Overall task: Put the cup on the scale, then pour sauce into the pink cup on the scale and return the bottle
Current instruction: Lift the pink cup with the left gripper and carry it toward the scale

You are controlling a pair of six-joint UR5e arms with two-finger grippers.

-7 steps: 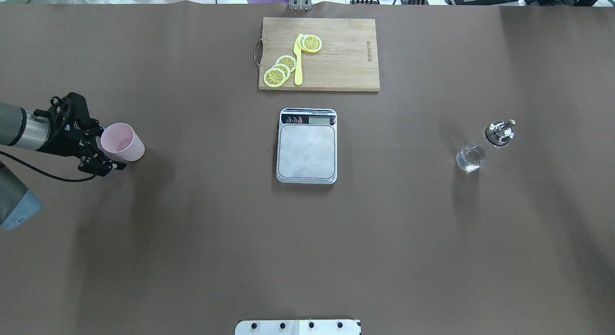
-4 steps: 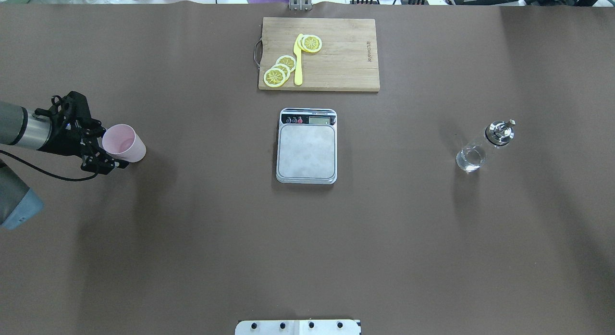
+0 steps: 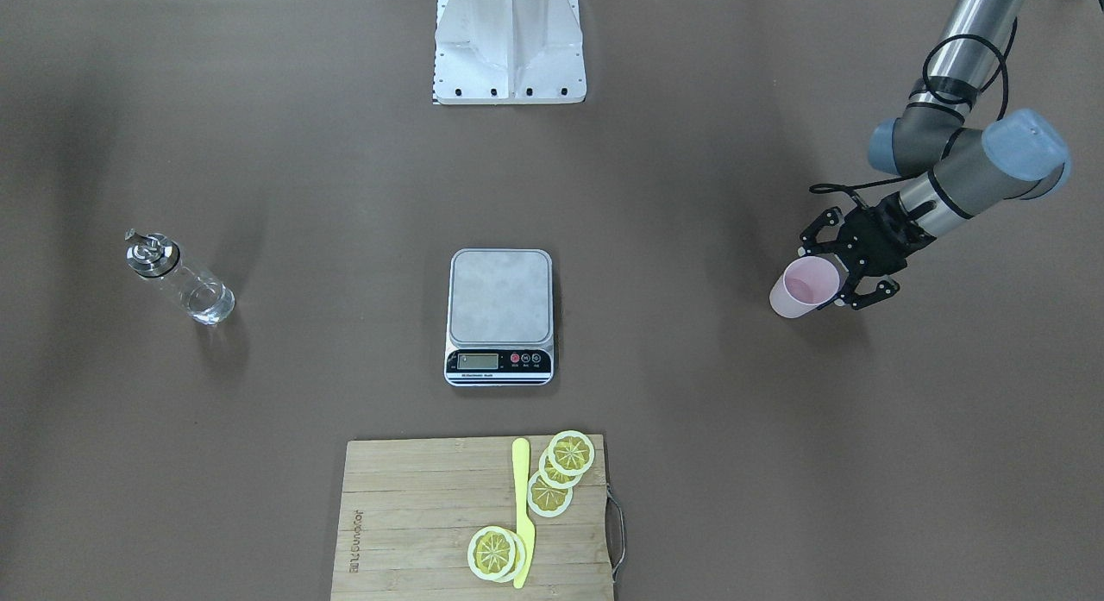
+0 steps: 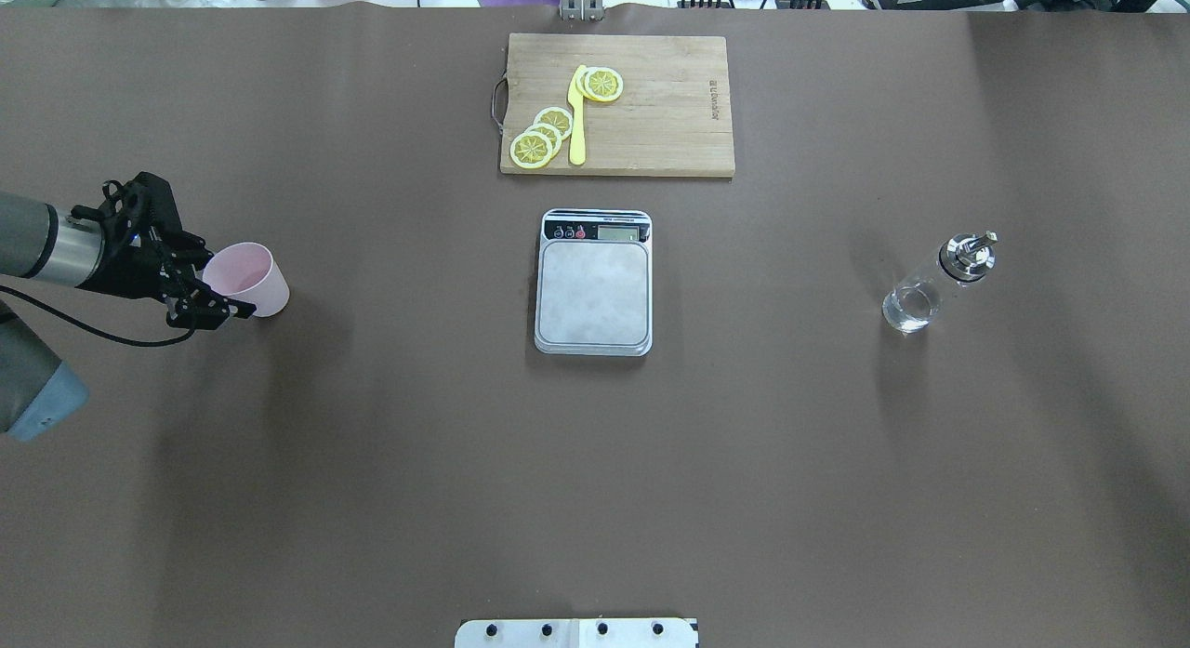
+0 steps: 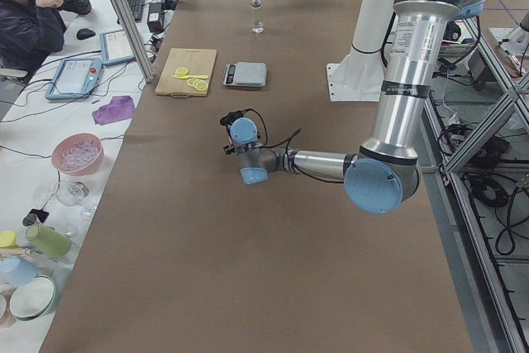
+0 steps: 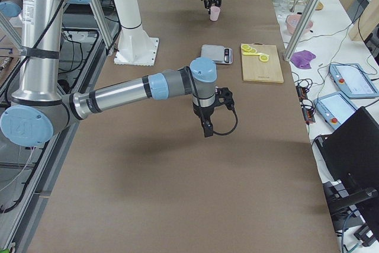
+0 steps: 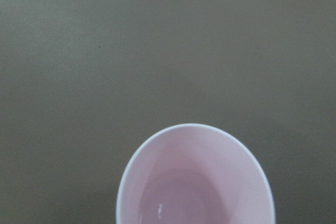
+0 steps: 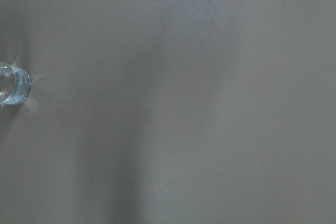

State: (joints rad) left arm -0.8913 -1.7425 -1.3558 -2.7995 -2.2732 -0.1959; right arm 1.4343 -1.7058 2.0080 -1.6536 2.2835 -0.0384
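The pale pink cup [image 4: 249, 278] is at the table's left side, and my left gripper [image 4: 226, 281] is closing on it from the side. The front-facing view shows the cup [image 3: 804, 288] between the black fingers [image 3: 865, 302]. The left wrist view looks down into the cup [image 7: 195, 182], which holds nothing. The scale [image 4: 593, 290] lies at the table's centre with a bare platform. The glass bottle [image 4: 934, 281] with its metal cap stands alone far right, with clear sauce in it. My right gripper [image 6: 207, 127] hangs above the table in the exterior right view only; it is open.
A wooden cutting board [image 4: 665, 109] with lemon slices and a yellow knife [image 4: 577, 118] lies beyond the scale. The robot's white base [image 3: 509, 45] is at the near edge. A person [image 5: 33, 14] sits at a side desk with bowls and cups.
The left gripper's fingers have closed in on the cup, and gripper and cup have shifted slightly right, toward the scale. Bottle and scale have not moved.
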